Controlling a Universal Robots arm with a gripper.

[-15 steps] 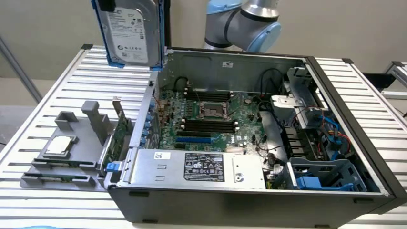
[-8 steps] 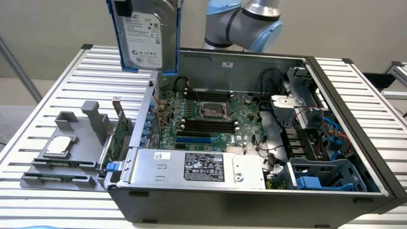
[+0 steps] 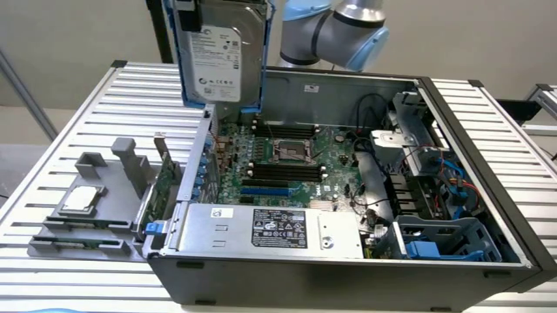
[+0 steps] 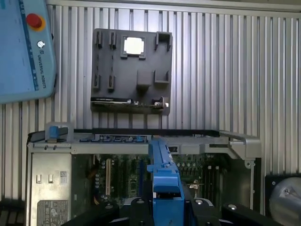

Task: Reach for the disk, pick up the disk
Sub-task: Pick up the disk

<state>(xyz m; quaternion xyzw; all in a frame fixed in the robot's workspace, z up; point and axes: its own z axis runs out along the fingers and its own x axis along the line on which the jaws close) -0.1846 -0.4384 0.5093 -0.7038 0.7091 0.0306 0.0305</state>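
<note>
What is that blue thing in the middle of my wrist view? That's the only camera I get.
Observer: It's a side rail of the hard disk. The exterior view shows its silver face and white label.
Operator: Is it lying inside the computer?
Observer: No, it's upright in the air, over the rim of the open computer case.
Operator: Where's the arm?
Observer: The robot arm has grey and blue joints, and they are beyond the case's far wall.
</note>
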